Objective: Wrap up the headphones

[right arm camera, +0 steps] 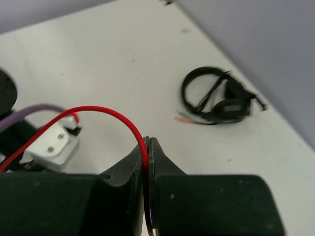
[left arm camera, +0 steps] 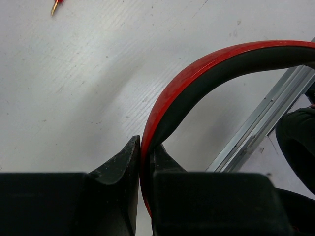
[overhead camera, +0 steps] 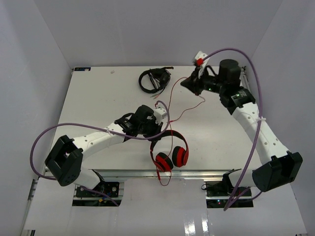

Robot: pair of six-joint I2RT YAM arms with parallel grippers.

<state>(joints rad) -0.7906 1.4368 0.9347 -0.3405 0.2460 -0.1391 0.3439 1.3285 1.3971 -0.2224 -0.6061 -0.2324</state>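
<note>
Red over-ear headphones (overhead camera: 180, 156) at white counter (overhead camera: 98, 93) near edge, headband pinched in left hand (left arm camera: 144, 145).
Right hand (right arm camera: 147, 143) pinches their thin red cable (right arm camera: 98, 108) far-right; black headphones (overhead camera: 153, 80) well apart at far edge.

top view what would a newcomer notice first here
The red headphones at the near edge of the table stand out first, their headband pinched by the left gripper. Next comes the thin red cable, running across the table toward the far right, where the right gripper is shut on it. A pair of black headphones lies alone near the far edge.
</note>
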